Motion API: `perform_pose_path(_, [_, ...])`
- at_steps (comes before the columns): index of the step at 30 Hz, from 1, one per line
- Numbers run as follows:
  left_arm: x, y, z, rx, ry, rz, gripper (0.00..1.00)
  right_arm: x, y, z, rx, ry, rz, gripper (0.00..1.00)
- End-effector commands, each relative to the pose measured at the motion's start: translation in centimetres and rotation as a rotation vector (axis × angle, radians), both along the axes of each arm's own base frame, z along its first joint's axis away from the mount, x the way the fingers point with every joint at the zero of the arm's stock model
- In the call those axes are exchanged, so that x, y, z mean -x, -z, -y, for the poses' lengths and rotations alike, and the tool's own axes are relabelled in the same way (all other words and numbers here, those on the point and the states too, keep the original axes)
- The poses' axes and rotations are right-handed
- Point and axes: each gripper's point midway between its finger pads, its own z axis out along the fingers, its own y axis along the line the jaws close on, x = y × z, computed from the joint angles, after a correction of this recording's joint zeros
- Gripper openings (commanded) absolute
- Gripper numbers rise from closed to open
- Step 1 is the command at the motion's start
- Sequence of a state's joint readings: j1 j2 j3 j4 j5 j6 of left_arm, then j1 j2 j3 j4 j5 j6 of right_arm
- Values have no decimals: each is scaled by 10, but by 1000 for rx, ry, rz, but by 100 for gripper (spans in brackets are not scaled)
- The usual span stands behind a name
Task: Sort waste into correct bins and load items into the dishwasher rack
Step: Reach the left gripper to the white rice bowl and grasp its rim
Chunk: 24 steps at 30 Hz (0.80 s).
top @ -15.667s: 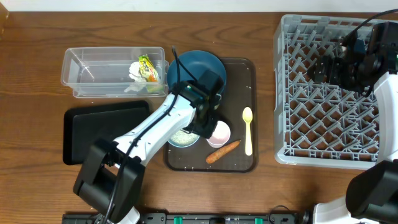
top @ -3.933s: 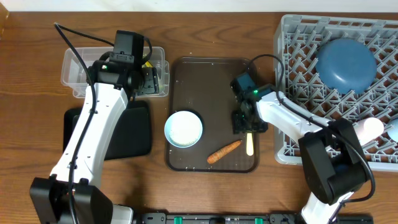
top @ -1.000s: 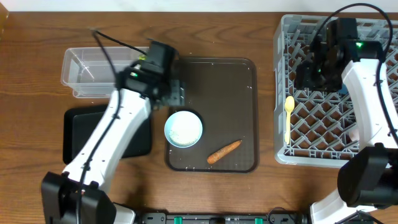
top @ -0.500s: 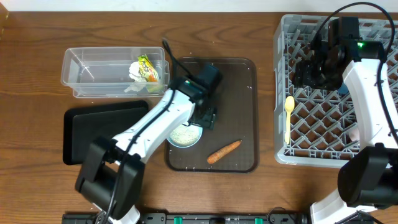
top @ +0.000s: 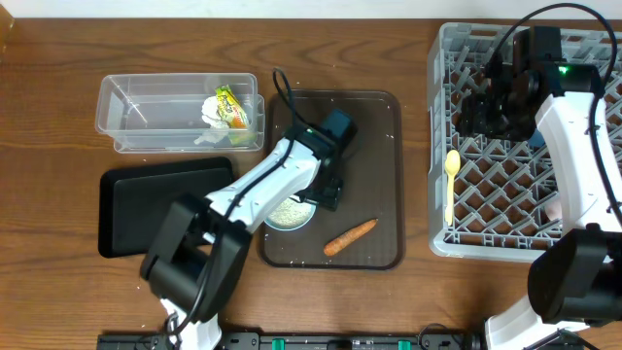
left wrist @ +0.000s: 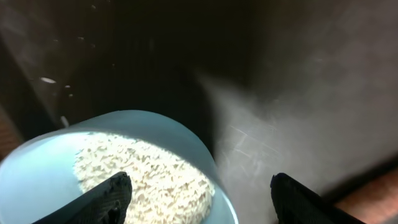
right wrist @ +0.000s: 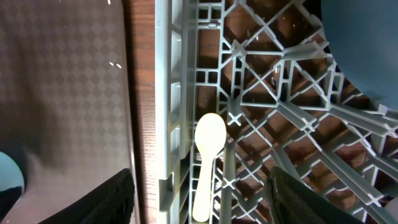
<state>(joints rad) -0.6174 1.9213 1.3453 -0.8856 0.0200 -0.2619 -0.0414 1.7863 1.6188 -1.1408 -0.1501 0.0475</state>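
Left gripper (left wrist: 199, 180) gapes empty over bowl (left wrist: 186, 143); right gripper (right wrist: 199, 180) likewise above spoon (right wrist: 209, 137); wrapper (top: 231, 105) print illegible.

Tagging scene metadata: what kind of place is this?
Probably a lab tabletop mock-up of a dish-clearing station, not a real kitchen: a grey dishwasher rack sits on a wooden table, beside a brown tray holding a carrot piece, with a clear bin and a black tray.

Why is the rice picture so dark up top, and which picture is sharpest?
Left wrist view: the rice in the bowl is brightly lit; the tray beyond is mostly shadowed and soft. Right wrist view: sharpest, spoon and rack crisp.
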Motion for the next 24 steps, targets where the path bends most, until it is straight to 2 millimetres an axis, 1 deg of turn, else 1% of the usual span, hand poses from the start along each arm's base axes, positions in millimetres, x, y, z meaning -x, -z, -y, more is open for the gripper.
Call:
perform_pose_path(1, [8,19,-5,-41,0,-50,66,-3,-8,-1,-10,0,24,67])
perform_pose_path(3, [9,26,-7,-53,0,-66,59,-3,-8,-1,-10,-1,24,67])
perform_pose_path(4, [10,29,-7,-59,0,-75,52,-3,-8,-1,-10,0,24,67])
perform_pose_path(6, [12,34,-8,-68,2,-86,44,-3,-8,-1,-10,0,24,67])
perform_pose_path(9, [13,35,-6,-70,9,-89,38,-3,-8,-1,-10,0,24,67])
perform_pose_path(11, [14,35,-5,-70,12,-87,36,-3,-8,-1,-10,0,24,67])
perform_pose_path(13, [14,34,-5,-71,13,-88,29,-3,-8,-1,-10,0,25,67])
perform_pose_path(14, [14,34,-5,-71,13,-88,23,-3,-8,-1,-10,0,25,67])
perform_pose_path(17, [12,33,-7,-78,14,-77,9,-3,-8,-1,-10,0,24,67])
perform_pose_path(18, [11,32,-8,-87,13,-68,7,-3,-8,-1,-10,0,24,67])
perform_pose_path(21, [7,25,-14,-115,14,-39,6,-3,-8,-1,-9,-1,25,67])
perform_pose_path(24, [1,10,-20,-145,15,3,7,-3,-8,0,-9,-1,24,67])
